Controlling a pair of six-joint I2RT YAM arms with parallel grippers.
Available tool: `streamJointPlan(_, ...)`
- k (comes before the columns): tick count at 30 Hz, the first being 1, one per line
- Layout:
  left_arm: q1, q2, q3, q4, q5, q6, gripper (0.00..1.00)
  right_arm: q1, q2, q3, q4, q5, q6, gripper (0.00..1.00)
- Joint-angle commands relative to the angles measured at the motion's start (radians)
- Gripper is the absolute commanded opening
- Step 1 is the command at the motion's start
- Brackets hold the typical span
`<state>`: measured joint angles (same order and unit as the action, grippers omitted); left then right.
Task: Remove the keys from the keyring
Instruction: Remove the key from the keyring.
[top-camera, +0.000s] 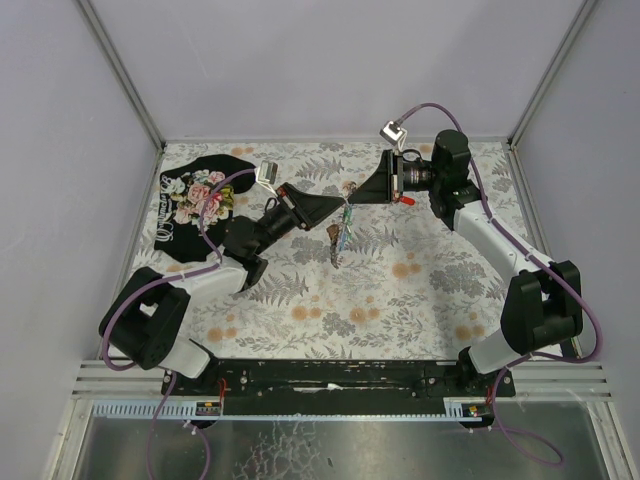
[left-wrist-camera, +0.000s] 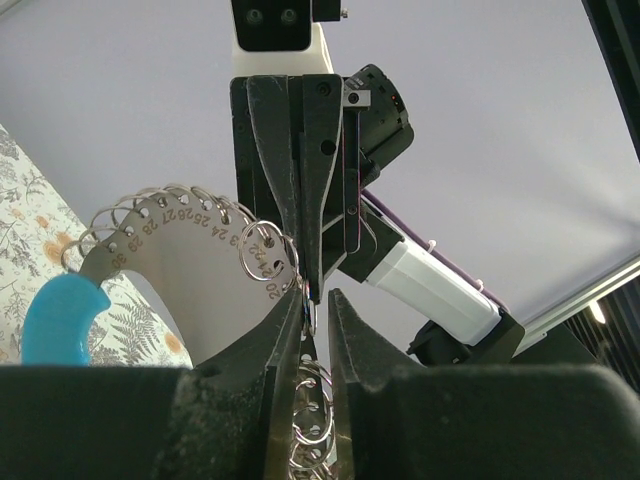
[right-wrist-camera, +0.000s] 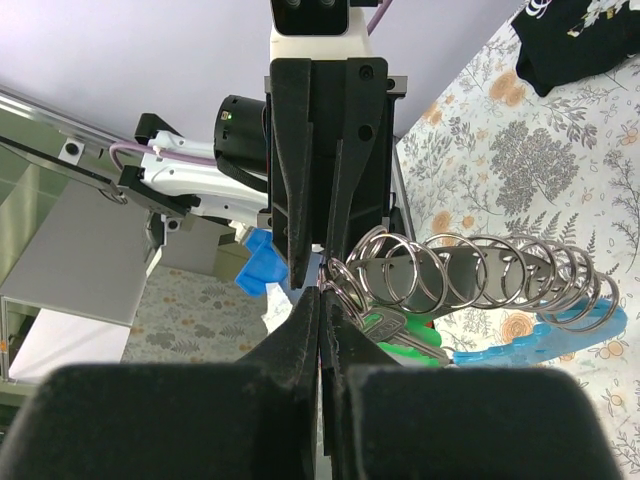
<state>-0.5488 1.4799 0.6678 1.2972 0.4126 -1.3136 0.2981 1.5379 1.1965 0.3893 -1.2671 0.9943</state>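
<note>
Toward the back left of the table, a black floral cloth lies flat. Just right of it the left gripper is held over the middle of the table. Its fingers stand only narrowly apart and loops of the keyring sit in that gap, though I cannot tell whether they are pinched. The keyring hangs in the air between the two grippers, clear of the table. Its coil of silvery loops runs along a curved grey fob. The keys dangle beneath it, one with a green head. On the right, the right gripper meets the left one tip to tip, its fingers pressed together on a loop of the keyring.
</note>
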Motion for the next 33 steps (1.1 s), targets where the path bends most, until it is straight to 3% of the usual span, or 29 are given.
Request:
streamJointPlan(1,0.002,-0.002,0.016,0.102,0.014,-0.011,0.15,-0.001,-0.022,0.051,-0.003,0.005,-0.036,0.0)
streamJointPlan(14,0.001,-0.022,0.023,0.01,0.032,0.032,0.14,-0.001,-0.027,0.059,0.008,0.005,-0.036,0.0)
streamJointPlan(20,0.004,-0.021,0.032,0.0,0.048,0.031,0.01,-0.001,-0.028,0.059,0.01,0.003,-0.041,0.0)
streamJointPlan(24,0.009,-0.024,0.033,0.001,0.048,0.016,0.0,-0.001,-0.032,0.06,0.01,-0.005,-0.045,0.0)
streamJointPlan(26,0.008,-0.03,0.032,0.003,0.045,0.012,0.0,-0.001,-0.034,0.061,0.017,-0.012,-0.045,0.03)
streamJointPlan(33,0.01,-0.042,0.016,0.056,0.041,-0.021,0.0,-0.014,-0.055,0.051,0.1,-0.037,-0.01,0.3)
